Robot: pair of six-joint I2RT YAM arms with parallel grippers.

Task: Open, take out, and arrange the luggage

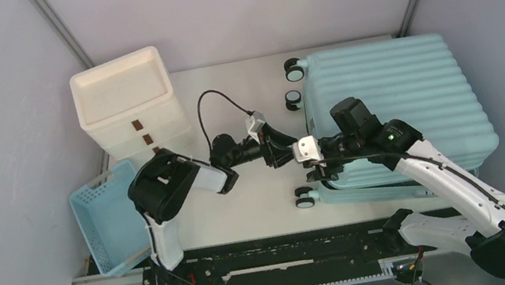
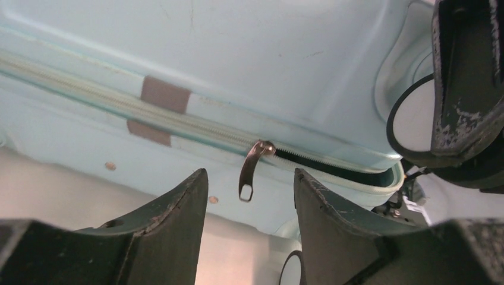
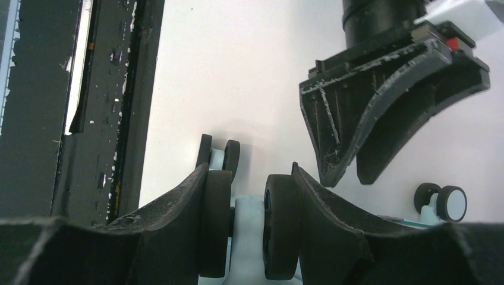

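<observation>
The luggage [image 1: 396, 104] lies flat on the right half of the desk [image 1: 260, 210], ribbed shell up. Its long axis runs roughly left to right, and its wheeled end faces the middle of the desk, where both arms meet it.

On that end the zip pull [image 2: 249, 172] hangs loose from its slider. The teeth are closed on one side of the slider and a dark gap shows on the other, so we judge the zip only partly run. A brown patch [image 2: 157, 110] crosses the closed stretch.

The pull dangles straight ahead of the left claw [image 2: 249, 199], in the gap between its spread fingers [image 2: 178, 208], and touches neither. Its long axis hangs across the zip line and points towards the claw. The left arm is the nearer one to it, so closing on the pull looks like its job.

The right claw [image 3: 248, 172] pinches a caster [image 3: 279, 225] at the near corner, with a finger against each disc. We take this as steadying the case.

Well apart on the left stand a white drawer unit [image 1: 128, 101] and a blue basket [image 1: 105, 219].

We can read no brand, label or writing anywhere.
</observation>
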